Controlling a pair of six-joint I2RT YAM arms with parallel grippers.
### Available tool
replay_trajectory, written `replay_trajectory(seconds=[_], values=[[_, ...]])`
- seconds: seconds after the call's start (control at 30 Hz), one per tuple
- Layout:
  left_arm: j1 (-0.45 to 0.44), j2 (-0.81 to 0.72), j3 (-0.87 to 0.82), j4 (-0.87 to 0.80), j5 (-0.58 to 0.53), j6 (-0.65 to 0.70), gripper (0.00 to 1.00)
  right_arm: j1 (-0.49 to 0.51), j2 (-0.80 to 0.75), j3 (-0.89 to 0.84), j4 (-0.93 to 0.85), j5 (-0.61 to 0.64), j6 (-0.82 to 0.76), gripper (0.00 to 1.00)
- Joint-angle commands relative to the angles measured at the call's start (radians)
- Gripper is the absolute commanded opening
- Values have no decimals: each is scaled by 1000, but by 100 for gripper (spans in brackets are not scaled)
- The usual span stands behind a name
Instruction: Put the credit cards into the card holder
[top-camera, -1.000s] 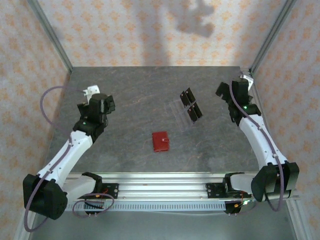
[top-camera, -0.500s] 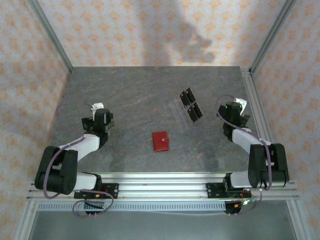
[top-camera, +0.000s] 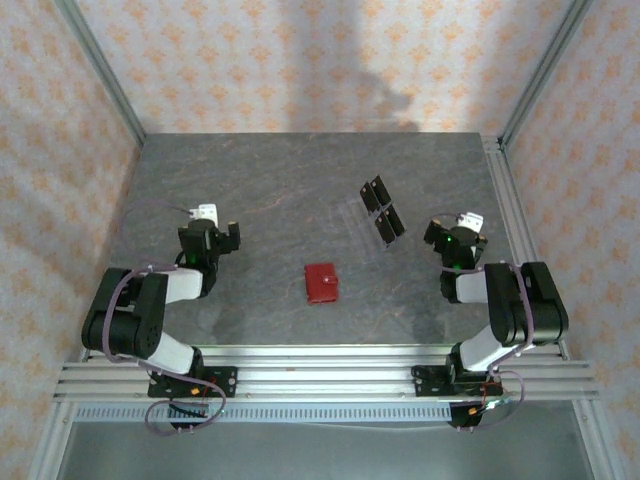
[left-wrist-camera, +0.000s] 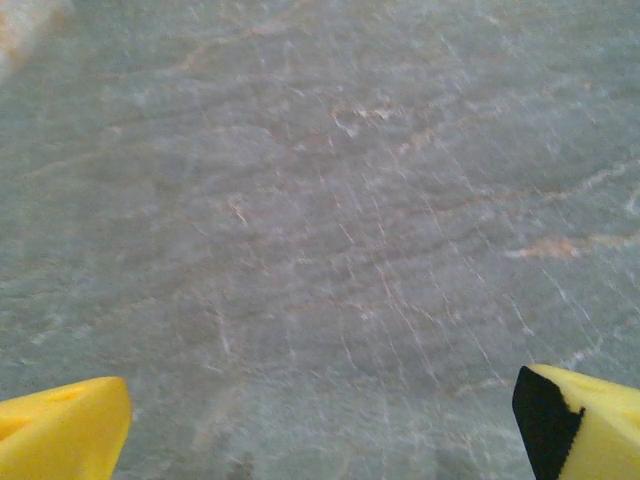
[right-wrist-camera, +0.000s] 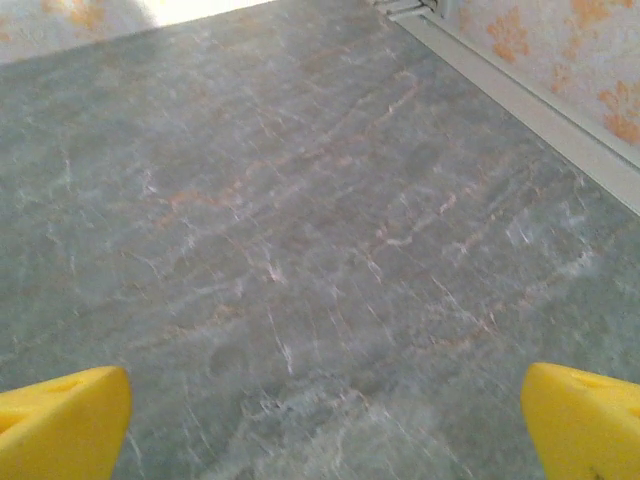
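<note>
Wrist views: jaws spread wide, clutching nothing, over the surface (left-wrist-camera: 320, 200). Parked well left and right of the card holder (top-camera: 321, 283), probably leaving approach room. Beyond the card holder, slightly right: credit cards (top-camera: 382, 210), not yet inserted.

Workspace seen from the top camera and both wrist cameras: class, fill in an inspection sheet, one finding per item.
Surface: grey marbled table, flat.
Job's things: red card holder lies near the middle and looks closed; dark credit cards stand two by two in a clear rack farther back and right, apart from it.
Clutter: nothing seen.
Grippers: left gripper and right gripper both open, empty, over bare table.
Cables: purple cable loops below the left arm's base.
Surroundings: patterned walls, metal frame posts, rail at the near edge.
</note>
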Motion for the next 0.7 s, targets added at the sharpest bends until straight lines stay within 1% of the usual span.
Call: replay_trajectory(seconds=[0.0, 0.1, 0.2, 0.43, 0.53, 0.67], values=[[9, -2, -1, 87, 25, 15, 100, -4, 9, 24, 60, -14, -11, 99], [10, -2, 1, 86, 26, 15, 100, -4, 3, 19, 62, -12, -12, 99], [8, -2, 1, 86, 25, 15, 100, 0, -1, -2, 96, 33, -3, 99], [15, 0, 2, 84, 33, 11, 100, 0, 0, 0, 97, 27, -5, 99], [17, 0, 3, 83, 37, 10, 100, 0, 0, 11, 78, 14, -8, 99], [17, 0, 4, 83, 38, 11, 100, 0, 5, 35, 33, -45, -33, 99]])
